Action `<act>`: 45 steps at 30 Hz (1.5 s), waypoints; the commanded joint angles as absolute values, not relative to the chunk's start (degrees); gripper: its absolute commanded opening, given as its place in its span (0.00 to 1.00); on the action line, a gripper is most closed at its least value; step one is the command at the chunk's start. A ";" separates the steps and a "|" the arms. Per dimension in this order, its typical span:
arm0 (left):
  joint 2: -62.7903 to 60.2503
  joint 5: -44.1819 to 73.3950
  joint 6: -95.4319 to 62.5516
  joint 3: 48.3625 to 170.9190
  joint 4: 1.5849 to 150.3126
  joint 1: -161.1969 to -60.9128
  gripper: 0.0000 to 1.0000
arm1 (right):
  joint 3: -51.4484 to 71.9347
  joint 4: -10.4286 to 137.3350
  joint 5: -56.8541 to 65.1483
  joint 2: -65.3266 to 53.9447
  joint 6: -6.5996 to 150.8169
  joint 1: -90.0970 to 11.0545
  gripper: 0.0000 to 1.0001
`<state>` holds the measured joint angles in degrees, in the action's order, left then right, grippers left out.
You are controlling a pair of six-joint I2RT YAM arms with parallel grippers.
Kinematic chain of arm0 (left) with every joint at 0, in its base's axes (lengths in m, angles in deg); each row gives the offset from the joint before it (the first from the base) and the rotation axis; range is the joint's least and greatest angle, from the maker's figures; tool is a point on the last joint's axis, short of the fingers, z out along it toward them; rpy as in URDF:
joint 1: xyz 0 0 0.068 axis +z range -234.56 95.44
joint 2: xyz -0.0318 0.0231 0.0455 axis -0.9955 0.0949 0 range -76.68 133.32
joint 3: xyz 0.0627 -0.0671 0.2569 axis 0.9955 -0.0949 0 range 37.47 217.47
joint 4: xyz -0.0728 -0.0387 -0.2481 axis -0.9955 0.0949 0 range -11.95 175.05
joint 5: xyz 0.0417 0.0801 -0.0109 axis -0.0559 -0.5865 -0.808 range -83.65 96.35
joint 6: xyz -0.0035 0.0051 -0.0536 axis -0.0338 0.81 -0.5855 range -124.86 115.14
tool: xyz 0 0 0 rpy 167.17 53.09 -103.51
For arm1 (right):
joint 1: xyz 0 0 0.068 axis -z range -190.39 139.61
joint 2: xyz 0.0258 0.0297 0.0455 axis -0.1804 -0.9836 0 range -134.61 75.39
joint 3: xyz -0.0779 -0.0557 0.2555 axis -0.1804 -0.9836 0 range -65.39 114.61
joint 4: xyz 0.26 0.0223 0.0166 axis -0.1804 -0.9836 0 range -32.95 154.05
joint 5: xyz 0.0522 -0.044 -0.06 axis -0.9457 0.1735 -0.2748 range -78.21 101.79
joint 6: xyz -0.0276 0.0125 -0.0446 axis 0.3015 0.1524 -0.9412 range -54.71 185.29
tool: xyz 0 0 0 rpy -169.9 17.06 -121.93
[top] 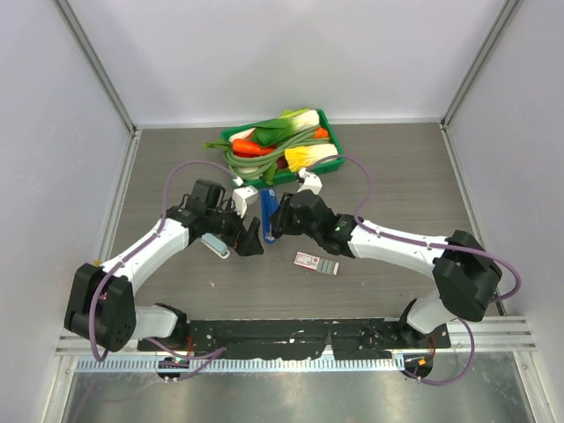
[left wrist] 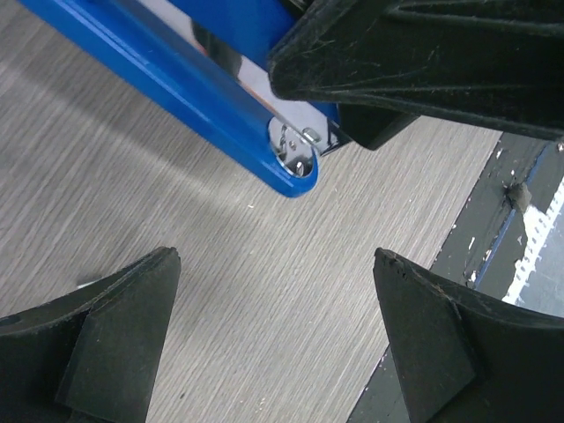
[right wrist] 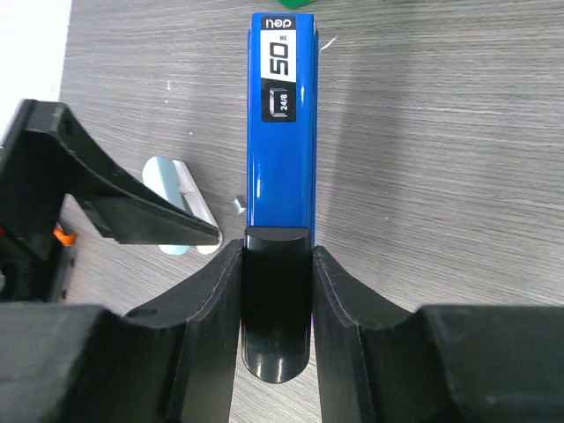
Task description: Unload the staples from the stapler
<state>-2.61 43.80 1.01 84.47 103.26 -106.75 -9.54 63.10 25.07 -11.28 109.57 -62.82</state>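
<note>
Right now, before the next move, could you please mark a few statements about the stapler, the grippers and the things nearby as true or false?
1. The right gripper is shut on the black rear end of the stapler. True.
2. The left gripper clamps the stapler too. False: its jaws stand wide open, with only the table between them, below the stapler's blue end.
3. The red-and-white box lies in the green tray. False: it lies on the table, nearer the arms' bases than the stapler is.
4. The green tray holds vegetables. True.
</note>
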 commanded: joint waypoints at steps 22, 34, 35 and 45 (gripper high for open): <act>5.59 46.34 4.28 85.99 92.64 -108.37 0.63 | -16.34 82.07 21.11 -5.47 119.43 -63.39 0.01; 5.33 40.81 7.97 84.85 90.27 -108.29 0.36 | -17.58 79.96 17.15 -4.77 117.86 -62.34 0.01; 5.24 39.84 8.93 84.41 89.14 -108.37 0.36 | -17.58 79.26 16.98 -4.42 117.50 -62.25 0.01; 1.73 30.60 10.34 81.59 83.77 -108.37 0.31 | -21.09 74.51 16.62 -0.20 114.78 -61.37 0.01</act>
<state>5.04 34.81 8.29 81.61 89.87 -108.43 -20.44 71.97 17.70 -3.90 115.95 -61.16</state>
